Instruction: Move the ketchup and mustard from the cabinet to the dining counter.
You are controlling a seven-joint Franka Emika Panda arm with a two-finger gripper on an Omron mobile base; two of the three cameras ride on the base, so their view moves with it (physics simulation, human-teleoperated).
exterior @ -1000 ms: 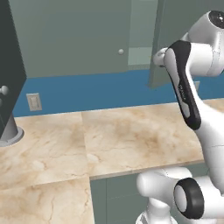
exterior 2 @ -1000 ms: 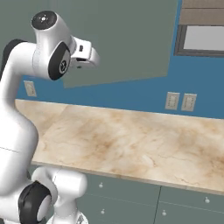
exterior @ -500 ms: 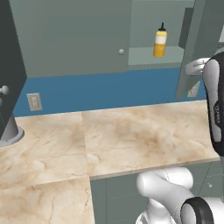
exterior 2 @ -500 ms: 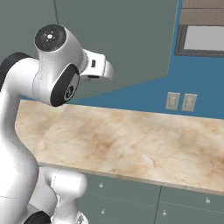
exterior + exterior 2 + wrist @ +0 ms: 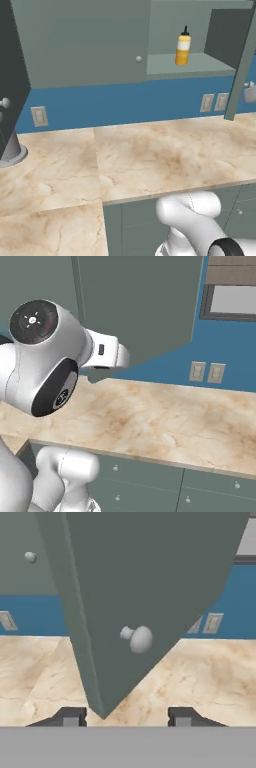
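The mustard (image 5: 183, 46), a yellow squeeze bottle with a dark cap, stands on the shelf of the grey-green wall cabinet (image 5: 200, 64). The cabinet's left door is closed, and its right door (image 5: 236, 55) is swung out wide. In the hand view that door (image 5: 150, 587) hangs close ahead, its round pale knob (image 5: 140, 638) a little beyond my gripper (image 5: 126, 717). The gripper is open and holds nothing; the door's lower corner sits between the two fingertips (image 5: 70, 716). The ketchup and the dining counter are out of view.
A marble worktop (image 5: 150, 155) runs below the cabinet, backed by a blue wall with sockets (image 5: 206, 102). A dark rounded object (image 5: 10, 150) stands at the worktop's far left. My white upper arm (image 5: 45, 356) bulks large in the right base view.
The right cabinet door has swung open, uncovering the mustard. My arm has swung right, out of the left base view, and the fingers have let go of the knob and spread.
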